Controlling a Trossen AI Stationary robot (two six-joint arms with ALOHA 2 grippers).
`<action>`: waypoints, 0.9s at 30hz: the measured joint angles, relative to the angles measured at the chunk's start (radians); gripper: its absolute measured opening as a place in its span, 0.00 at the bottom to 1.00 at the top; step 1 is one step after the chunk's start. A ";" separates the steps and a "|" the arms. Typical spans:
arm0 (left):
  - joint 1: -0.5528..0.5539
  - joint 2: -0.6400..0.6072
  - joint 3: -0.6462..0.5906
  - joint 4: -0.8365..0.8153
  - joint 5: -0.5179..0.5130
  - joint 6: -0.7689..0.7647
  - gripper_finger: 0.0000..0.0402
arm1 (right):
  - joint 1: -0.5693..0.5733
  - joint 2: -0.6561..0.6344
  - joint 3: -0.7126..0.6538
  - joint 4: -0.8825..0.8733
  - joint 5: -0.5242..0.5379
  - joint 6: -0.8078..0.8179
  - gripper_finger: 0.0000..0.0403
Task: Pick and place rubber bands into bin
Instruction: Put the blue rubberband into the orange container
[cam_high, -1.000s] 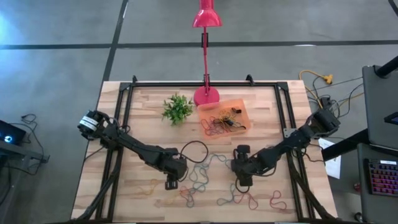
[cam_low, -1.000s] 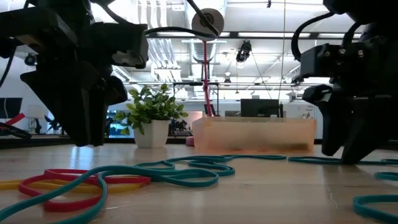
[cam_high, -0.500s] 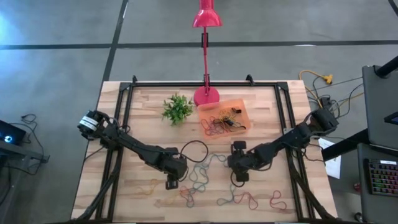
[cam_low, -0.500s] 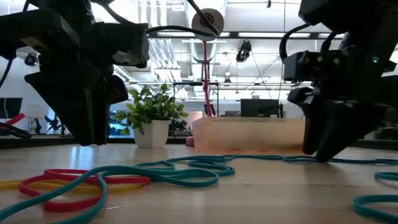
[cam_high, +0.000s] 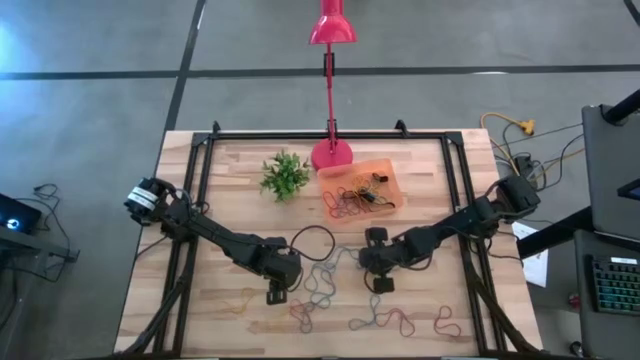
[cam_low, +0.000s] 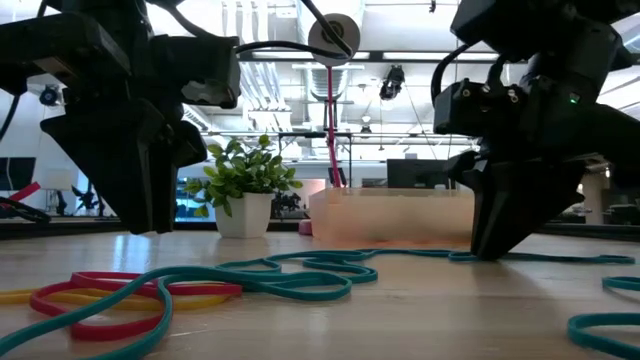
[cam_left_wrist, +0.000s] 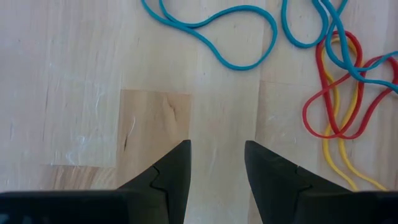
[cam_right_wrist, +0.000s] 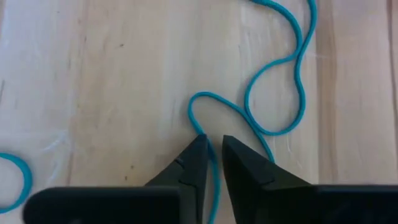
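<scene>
Several teal rubber bands (cam_high: 325, 275) lie tangled on the wooden table between my two grippers, and they also show in the low view (cam_low: 300, 275). My right gripper (cam_high: 380, 284) points down at the table, shut on one teal band (cam_right_wrist: 273, 93). My left gripper (cam_high: 275, 295) hangs open over bare wood (cam_left_wrist: 217, 155). Red and yellow bands (cam_left_wrist: 336, 106) lie just beyond it. The orange bin (cam_high: 395, 172) stands at the far middle of the table and holds several bands (cam_high: 355, 198). My right gripper pinches a single strand of the teal band (cam_right_wrist: 210, 146) between its two fingertips. The fingers come steeply from above. The rest of the band lies slack on the table, curling away ahead of the fingers.
The pink lamp base (cam_high: 331, 155) and a small green plant (cam_high: 285, 175) stand beside the bin at the far side. A black cable loop (cam_high: 312, 243) hangs over mid-table. More bands (cam_high: 400, 322) lie near the front edge, and a yellow one (cam_high: 235, 303) sits at the left.
My right gripper has moved toward the table's left and sunk onto the tabletop, reaching the teal band. The left arm has kept still, and the bands have stayed where they were.
</scene>
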 joint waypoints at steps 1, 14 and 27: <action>0.000 0.000 0.000 0.000 0.000 0.000 0.33 | 0.000 0.000 0.000 0.000 -0.005 0.001 0.10; 0.000 0.000 0.000 0.018 0.000 -0.002 0.33 | 0.047 -0.013 0.071 0.044 -0.051 -0.124 0.02; 0.000 0.000 0.000 0.019 0.001 -0.002 0.33 | 0.101 -0.057 0.245 -0.163 0.121 -0.209 0.02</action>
